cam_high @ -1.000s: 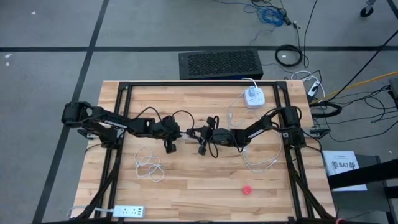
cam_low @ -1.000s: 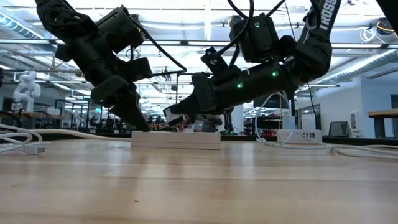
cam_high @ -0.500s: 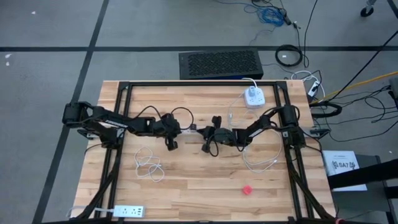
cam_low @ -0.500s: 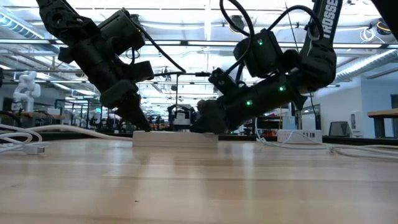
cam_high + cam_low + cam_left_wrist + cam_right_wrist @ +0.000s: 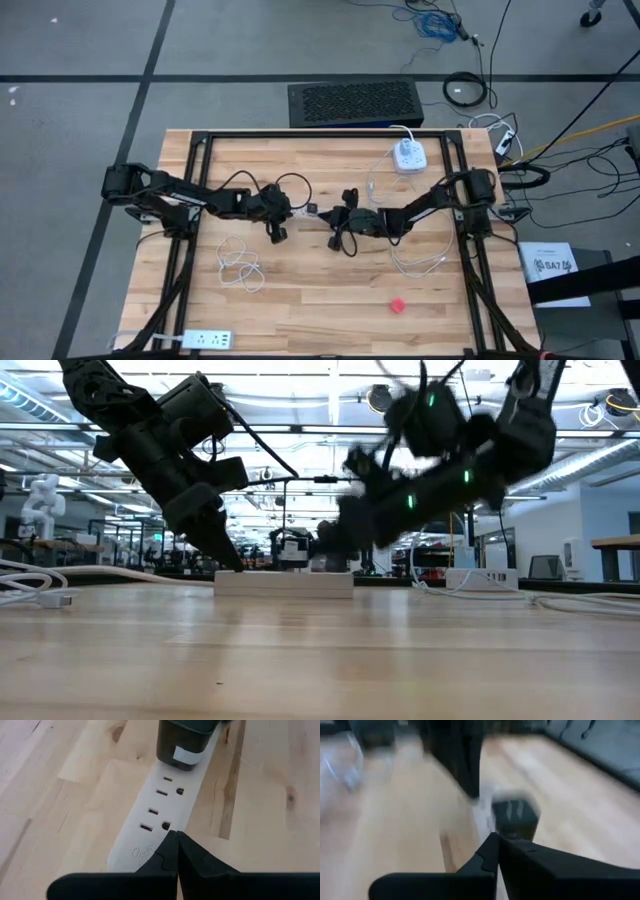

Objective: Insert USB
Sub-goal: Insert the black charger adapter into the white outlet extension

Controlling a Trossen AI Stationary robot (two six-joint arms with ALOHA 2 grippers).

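Observation:
A white power strip [image 5: 150,817] lies flat on the wooden table between the two arms, seen in the high view [image 5: 312,211] and the low view [image 5: 283,584]. A black adapter [image 5: 182,742] stands plugged into its far end and shows blurred in the right wrist view [image 5: 515,815]. My left gripper [image 5: 176,834] is shut, with its tips on the strip's left end [image 5: 228,563]. My right gripper [image 5: 496,837] is shut and hangs blurred above the strip's right end [image 5: 335,545], touching nothing. A loose white USB cable [image 5: 240,265] lies toward the near edge. My left gripper presses its shut fingertips [image 5: 170,842] down on the power strip's top face at its left end [image 5: 155,835], beside the last outlet. It comes slanting down from the table's left. The strip lies flat on the table.
A second white power strip [image 5: 205,340] sits at the near left corner. A round white outlet hub [image 5: 407,155] lies near the far edge, and its cable loops [image 5: 420,260] under my right arm. A small red object [image 5: 397,305] lies on the near right. A cable connector [image 5: 50,598] rests at the left.
My right gripper stayed near the strip's right end, rising and shifting only a little, moving fast enough to blur. My left gripper stayed on the strip's left end, and the strip kept its place.

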